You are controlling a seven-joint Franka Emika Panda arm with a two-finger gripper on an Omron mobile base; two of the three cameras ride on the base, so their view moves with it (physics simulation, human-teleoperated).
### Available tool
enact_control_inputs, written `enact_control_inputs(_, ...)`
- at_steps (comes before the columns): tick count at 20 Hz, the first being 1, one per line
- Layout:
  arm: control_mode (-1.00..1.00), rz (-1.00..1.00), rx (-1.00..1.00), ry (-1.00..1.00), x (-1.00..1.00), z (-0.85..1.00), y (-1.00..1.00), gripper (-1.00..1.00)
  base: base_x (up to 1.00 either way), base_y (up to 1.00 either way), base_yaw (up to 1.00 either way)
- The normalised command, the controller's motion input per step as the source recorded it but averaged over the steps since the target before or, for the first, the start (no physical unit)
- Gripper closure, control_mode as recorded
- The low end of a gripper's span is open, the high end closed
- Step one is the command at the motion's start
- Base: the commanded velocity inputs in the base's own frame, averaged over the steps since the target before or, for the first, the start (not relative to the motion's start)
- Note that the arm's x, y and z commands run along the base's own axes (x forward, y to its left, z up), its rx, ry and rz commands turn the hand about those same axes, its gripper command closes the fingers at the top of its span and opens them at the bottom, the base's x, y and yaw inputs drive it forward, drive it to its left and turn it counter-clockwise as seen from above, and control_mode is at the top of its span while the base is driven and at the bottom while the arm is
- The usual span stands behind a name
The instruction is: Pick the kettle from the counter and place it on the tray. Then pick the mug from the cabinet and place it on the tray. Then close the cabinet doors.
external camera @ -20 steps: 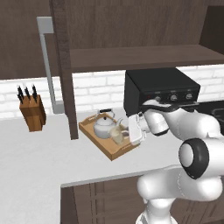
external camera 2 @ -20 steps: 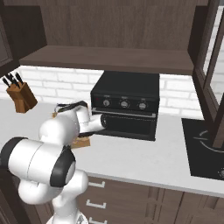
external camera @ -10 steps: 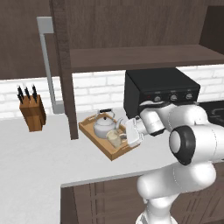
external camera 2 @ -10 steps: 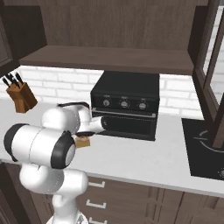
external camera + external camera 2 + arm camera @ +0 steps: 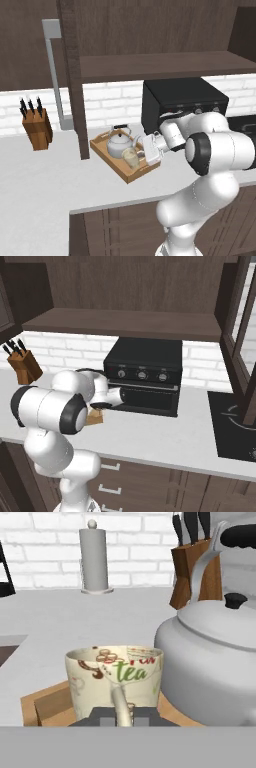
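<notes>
My gripper (image 5: 120,714) was pinched nearly closed on the mug's (image 5: 116,679) thin handle, with the mug held tilted at the wooden tray (image 5: 126,169) just beside the kettle (image 5: 118,145). Judging from that, the step in hand was setting the mug down, so I wanted it resting flat on the tray before letting go, then a straight retreat away from the handle to avoid tipping it or nudging the kettle. The cabinet door (image 5: 30,45) stood open. The mug read "tea" in green; red lettering above it was cut off.
</notes>
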Motion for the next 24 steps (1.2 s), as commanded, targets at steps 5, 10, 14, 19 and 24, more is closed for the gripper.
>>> enact_control_inputs(5,-1.0,0.01,0.0,0.0,0.0,-0.14,0.0,-1.0,0.0,0.0,0.0)
enact_control_inputs(10,-1.0,0.0,0.05,0.0,0.0,-0.05,-0.1,-1.0,0.0,0.0,0.0)
enact_control_inputs(14,-1.0,0.0,0.08,0.0,0.0,0.0,-0.1,-1.0,0.0,0.0,0.0)
enact_control_inputs(19,-1.0,0.0,0.07,0.0,0.0,0.0,-0.09,-1.0,0.0,0.0,0.0)
enact_control_inputs(24,-1.0,0.0,0.06,0.0,0.0,0.0,-0.2,-1.0,0.0,0.0,0.0)
